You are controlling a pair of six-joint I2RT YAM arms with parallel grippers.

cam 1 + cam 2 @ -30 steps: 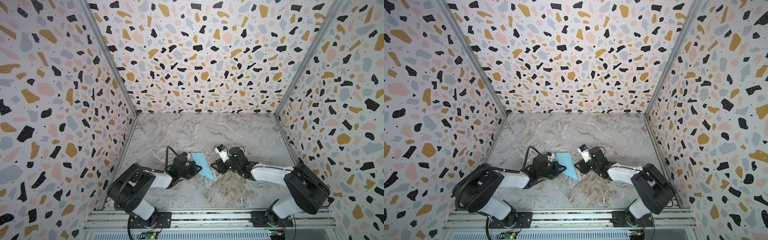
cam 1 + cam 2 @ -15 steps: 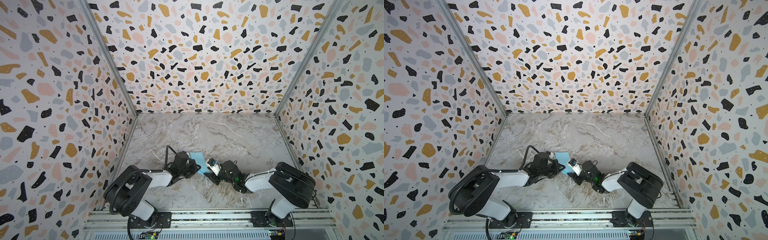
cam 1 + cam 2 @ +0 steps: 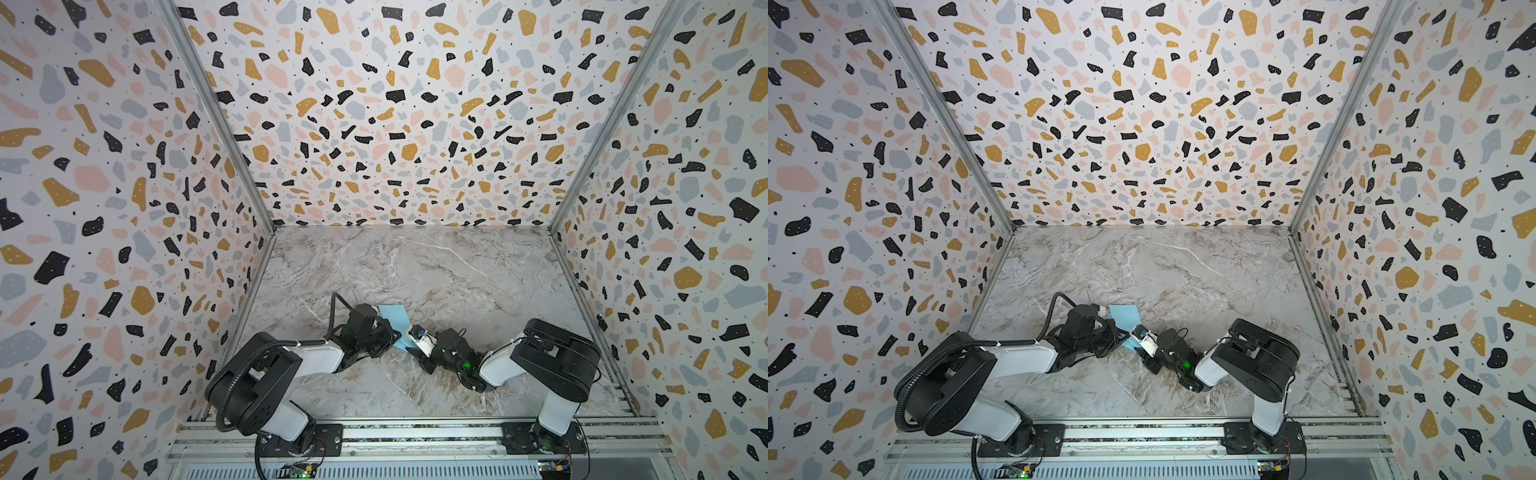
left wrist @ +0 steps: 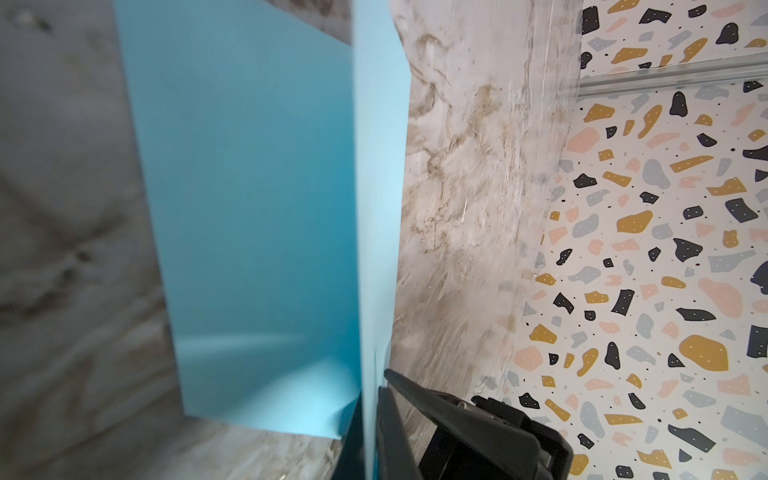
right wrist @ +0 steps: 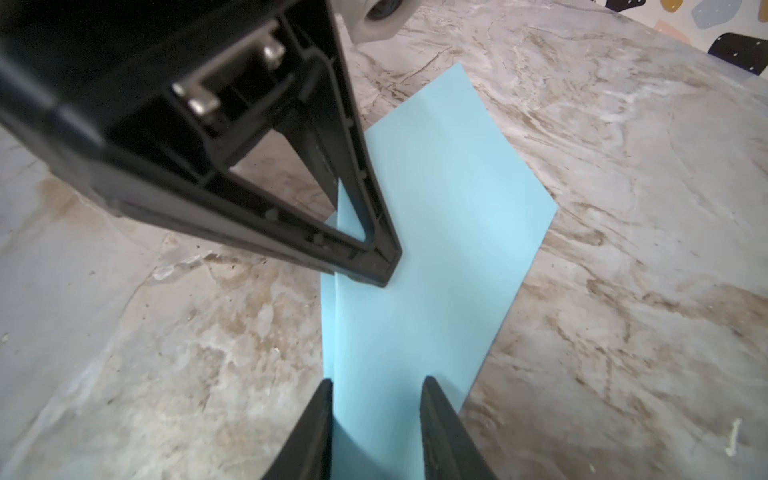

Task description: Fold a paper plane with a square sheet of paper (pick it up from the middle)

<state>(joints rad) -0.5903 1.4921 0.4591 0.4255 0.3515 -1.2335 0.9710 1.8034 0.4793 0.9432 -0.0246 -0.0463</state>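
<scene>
Left gripper [image 4: 368,415] – jaws clenched on the square sheet of paper [image 5: 440,232], pinching it along what looks like the fold edge. The right wrist view shows two layers at that edge, so the sheet is doubled over, loosely.

Right gripper [image 5: 376,386] – jaws closing, still apart astride the near end of the same edge, with paper between the fingertips [image 5: 434,399] and a clear gap on either side. It isn't gripping anything yet.

The sheet sits low over the marble worktop [image 5: 623,291], near the front and between the two arms in both top views [image 3: 395,320]. I can't tell whether its far corner touches the surface.

My read is that we're on the first centre fold. There's no nose and no wings, so this is early in the task.

For the next move, the right jaws need to close on both layers while the edges are lined up, then the crease gets pressed or run down. The paper is thin, so a skewed pinch would set a crooked crease, and any pull against the left grip could tear it.
</scene>
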